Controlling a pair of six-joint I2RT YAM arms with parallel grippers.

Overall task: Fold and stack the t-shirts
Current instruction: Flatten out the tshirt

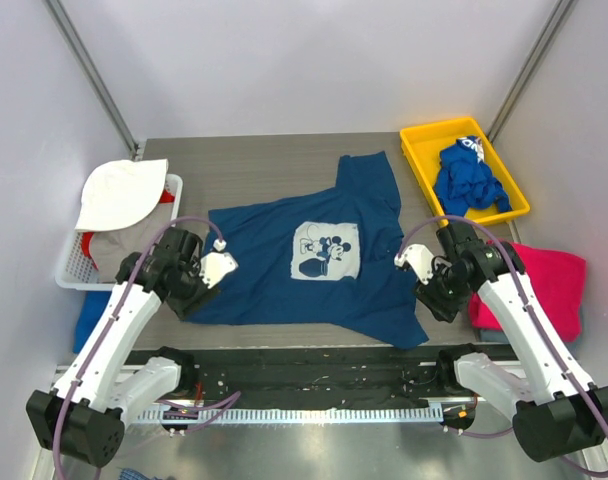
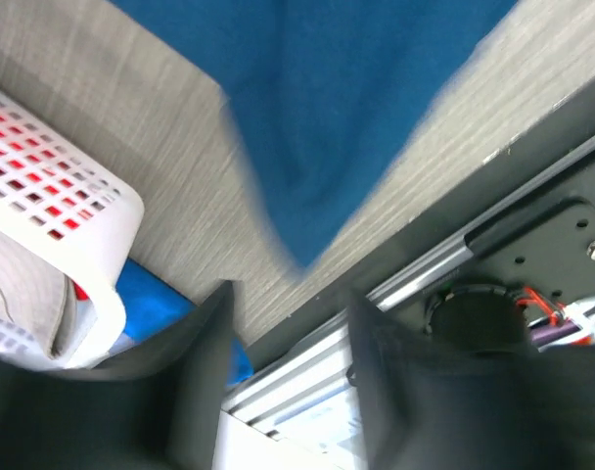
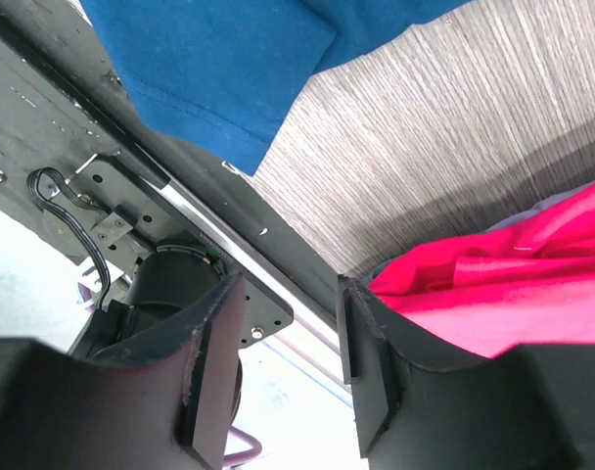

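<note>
A navy t-shirt (image 1: 314, 262) with a white square cartoon-mouse print lies spread flat on the table, its hem toward the left. My left gripper (image 1: 220, 263) hovers at the shirt's left edge, and my right gripper (image 1: 415, 259) at its right edge. In the left wrist view the left gripper (image 2: 290, 338) stands open with nothing between its fingers, the navy cloth (image 2: 346, 117) beyond it. The right gripper (image 3: 290, 367) is likewise open and empty, with the navy cloth (image 3: 209, 69) ahead. A magenta-pink t-shirt (image 1: 546, 285) (image 3: 513, 284) lies at the right. A royal-blue t-shirt (image 1: 469, 180) is bunched in the yellow bin.
The yellow bin (image 1: 420, 152) stands at the back right. A white basket (image 1: 69, 270) (image 2: 102, 206) at the left holds a white cloth (image 1: 119, 190) and other cloth. A bright blue cloth (image 1: 89, 315) (image 2: 156, 304) lies below the basket. A black rail (image 1: 314, 360) runs along the near edge.
</note>
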